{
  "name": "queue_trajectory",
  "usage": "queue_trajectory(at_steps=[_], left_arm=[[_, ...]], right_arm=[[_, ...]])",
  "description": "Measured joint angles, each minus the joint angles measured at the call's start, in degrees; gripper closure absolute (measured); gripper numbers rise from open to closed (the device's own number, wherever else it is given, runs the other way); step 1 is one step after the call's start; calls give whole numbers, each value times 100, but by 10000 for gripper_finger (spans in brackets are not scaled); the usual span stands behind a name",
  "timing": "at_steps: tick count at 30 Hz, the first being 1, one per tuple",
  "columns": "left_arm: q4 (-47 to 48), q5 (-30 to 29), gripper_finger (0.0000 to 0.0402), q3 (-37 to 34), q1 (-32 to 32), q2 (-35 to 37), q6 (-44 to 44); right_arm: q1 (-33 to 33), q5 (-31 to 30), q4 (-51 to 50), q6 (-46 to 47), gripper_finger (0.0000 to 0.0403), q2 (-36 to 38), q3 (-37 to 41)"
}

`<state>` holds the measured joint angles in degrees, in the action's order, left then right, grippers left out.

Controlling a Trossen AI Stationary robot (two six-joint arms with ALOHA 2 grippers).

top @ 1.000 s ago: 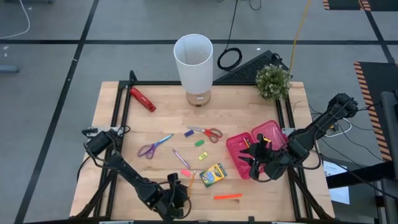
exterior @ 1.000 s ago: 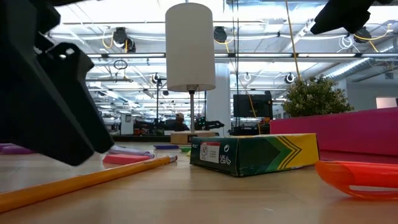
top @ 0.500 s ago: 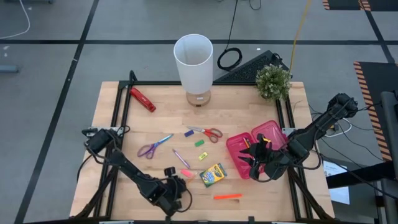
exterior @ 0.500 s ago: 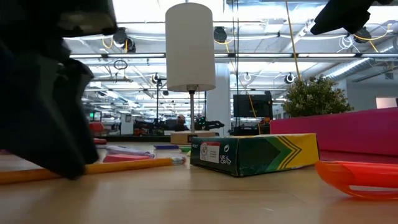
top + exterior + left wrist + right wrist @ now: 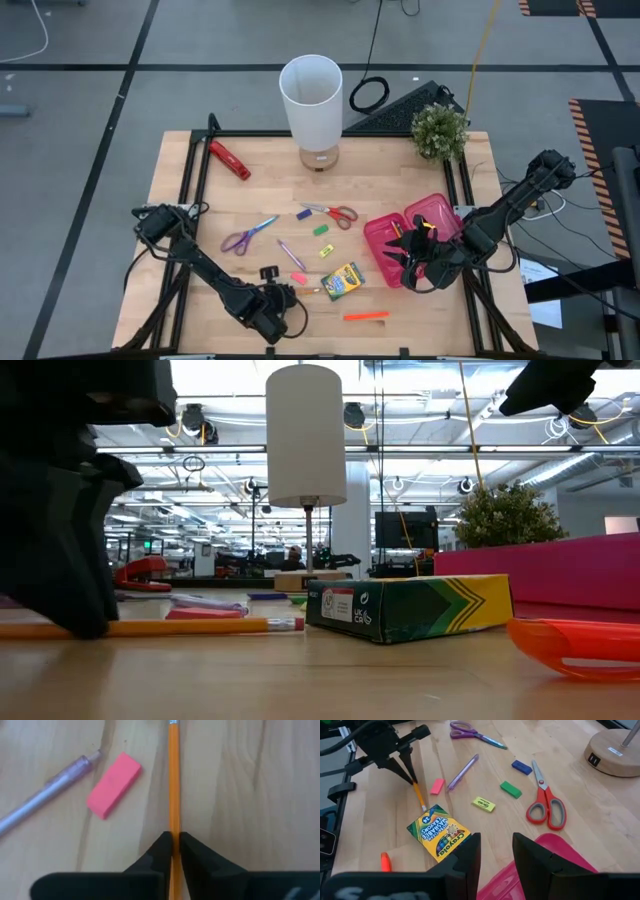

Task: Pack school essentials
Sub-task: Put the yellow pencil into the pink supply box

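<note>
A yellow pencil (image 5: 173,780) lies on the wood near the table's front, its eraser end pointing at the crayon box (image 5: 343,281). My left gripper (image 5: 289,292) is shut on the pencil. Beside it lie a pink eraser (image 5: 113,785) and a purple pen (image 5: 45,795). An orange marker (image 5: 366,316) rests flat near the front edge. Red scissors (image 5: 332,213), purple scissors (image 5: 248,234) and small erasers (image 5: 321,230) lie mid-table. My right gripper (image 5: 496,855) hovers open over the pink case (image 5: 415,235). My left gripper pinches the pencil's shaft (image 5: 173,832) between its two fingertips (image 5: 409,770), well back from the eraser end. The fingers slant down from the table's left and run roughly along the pencil. The pencil lies about level at the table top (image 5: 180,626), its eraser end by the crayon box.
A white lamp (image 5: 312,100) and a potted plant (image 5: 440,130) stand at the far edge. A red-and-black hand tool (image 5: 229,159) lies at the far left. The open pink case takes up the right side. Bare wood shows at the near left.
My left gripper has moved toward the table's far edge and a little left, carrying the pencil's near end with it. The pencil has swung from slanting toward the near edge to lying across the table, while its eraser end stayed by the crayon box.
</note>
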<state>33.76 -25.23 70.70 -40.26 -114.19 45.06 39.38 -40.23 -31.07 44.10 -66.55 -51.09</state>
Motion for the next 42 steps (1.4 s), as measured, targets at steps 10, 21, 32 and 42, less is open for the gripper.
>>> queue_trajectory(at_steps=[10, 21, 32, 42], left_arm=[[-258, 153, 332, -169, 183, 20, -569], [-573, 400, 316, -481, 275, 28, -803], [-577, 461, 381, -489, 275, 48, -943], [-361, 331, 353, -563, 286, 637, -1087]], right_arm=[[0, 0, -2, -2, 298, 1, 0], [0, 0, -1, -44, 298, -1, 0], [0, 0, -2, -44, 298, 1, 0], [0, 0, 0, -43, 298, -1, 0]])
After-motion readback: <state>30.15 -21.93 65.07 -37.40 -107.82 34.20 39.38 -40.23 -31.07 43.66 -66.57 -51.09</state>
